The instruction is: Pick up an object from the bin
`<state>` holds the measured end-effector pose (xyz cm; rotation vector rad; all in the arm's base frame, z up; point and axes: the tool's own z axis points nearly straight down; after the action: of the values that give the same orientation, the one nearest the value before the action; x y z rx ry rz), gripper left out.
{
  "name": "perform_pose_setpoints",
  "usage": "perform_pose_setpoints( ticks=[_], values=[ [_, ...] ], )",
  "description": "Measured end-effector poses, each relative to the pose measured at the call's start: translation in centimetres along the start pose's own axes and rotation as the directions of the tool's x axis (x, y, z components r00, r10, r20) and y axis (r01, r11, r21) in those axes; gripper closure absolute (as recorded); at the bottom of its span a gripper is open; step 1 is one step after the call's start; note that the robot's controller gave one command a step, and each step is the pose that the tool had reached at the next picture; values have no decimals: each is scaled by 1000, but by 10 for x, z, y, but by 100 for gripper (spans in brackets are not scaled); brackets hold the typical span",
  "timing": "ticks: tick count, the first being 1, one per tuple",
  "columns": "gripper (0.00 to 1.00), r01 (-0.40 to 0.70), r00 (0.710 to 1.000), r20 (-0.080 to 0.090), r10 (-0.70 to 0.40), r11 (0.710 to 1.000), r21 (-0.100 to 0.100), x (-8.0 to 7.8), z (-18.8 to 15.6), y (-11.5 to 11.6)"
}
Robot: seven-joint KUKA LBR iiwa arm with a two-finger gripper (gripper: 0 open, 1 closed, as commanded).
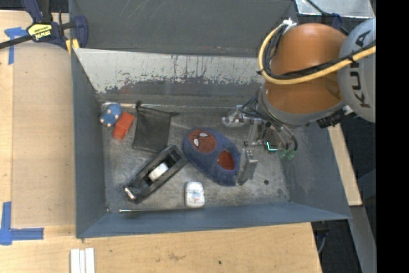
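Note:
My gripper [248, 168] is low in the right part of the bin, under the arm's orange cover. It stands right beside the right end of a blue soft toy [211, 156] with red patches, which lies in the middle of the bin floor. I see nothing held in the gripper. A small white capped item [194, 194] lies in front of the toy, near the bin's front wall. A black tape dispenser [154, 173] lies slanted to the toy's left.
A dark square pad [152, 130] lies behind the dispenser. An orange block [123, 125] and a small blue figure [110, 113] sit at the back left corner. Something small and green [287, 153] shows by the gripper's right side. The arm hangs over the bin's right wall.

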<state>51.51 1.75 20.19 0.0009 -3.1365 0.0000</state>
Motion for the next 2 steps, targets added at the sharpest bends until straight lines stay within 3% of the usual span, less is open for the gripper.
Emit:
perform_pose_setpoints(
  ticks=[1,2],
  values=[
    [0,11,1000,19,-11,1000,-3,-19,-96,59],
    [0,109,994,-1,-109,994,2,-10,44,2]
  ],
)
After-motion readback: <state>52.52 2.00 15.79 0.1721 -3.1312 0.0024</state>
